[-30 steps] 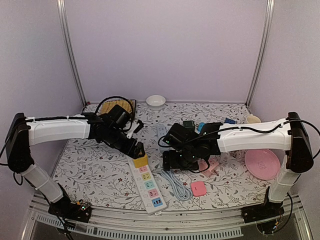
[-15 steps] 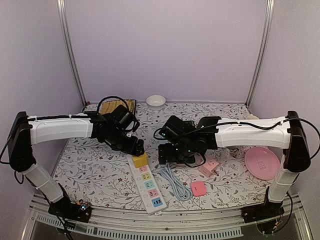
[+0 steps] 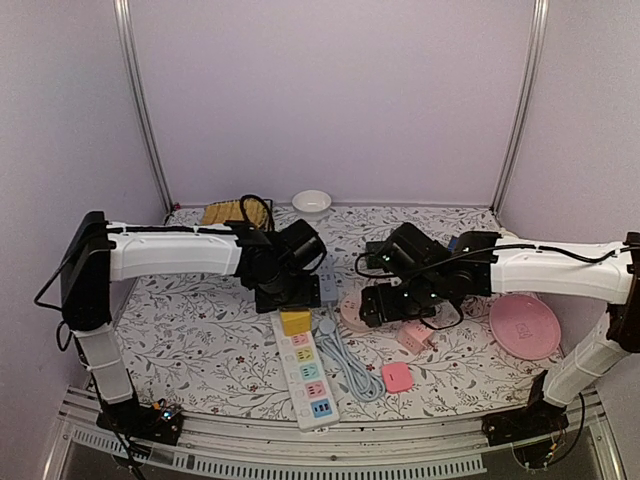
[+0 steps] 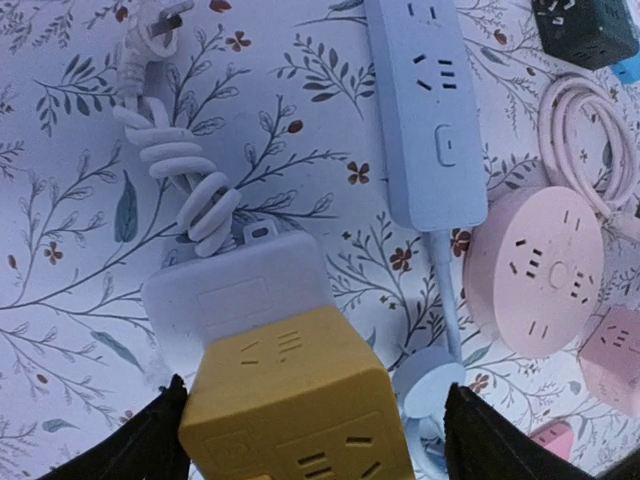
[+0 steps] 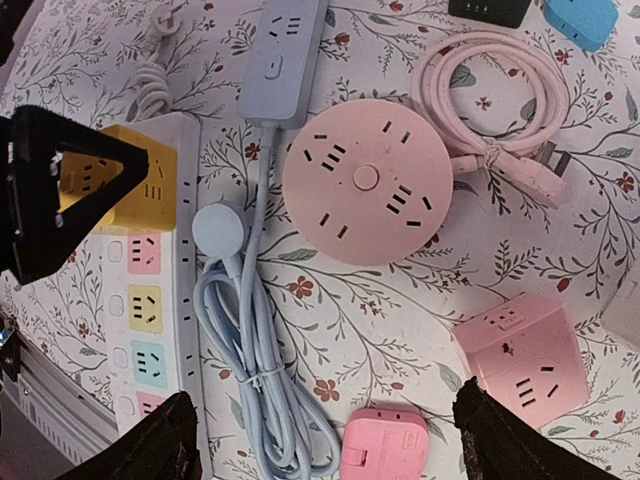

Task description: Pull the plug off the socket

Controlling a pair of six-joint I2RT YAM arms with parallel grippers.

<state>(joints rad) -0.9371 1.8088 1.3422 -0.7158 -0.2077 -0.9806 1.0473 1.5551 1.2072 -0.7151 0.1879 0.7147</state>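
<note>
While left tool (image 4: 312, 425) and right tool (image 5: 322, 410) gape wide, yellow plug (image 4: 295, 395) cut off below, seemingly seated in white strip (image 4: 228, 288)

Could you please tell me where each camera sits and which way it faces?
Top external: above and behind the bases, looking down on the table; left arm and right arm show.
Left wrist: faces down at the yellow cube; its fingers show.
Right wrist: faces down at the pink round socket; its fingers show.
Shared: both wrist views hold the cube and that socket.
</note>
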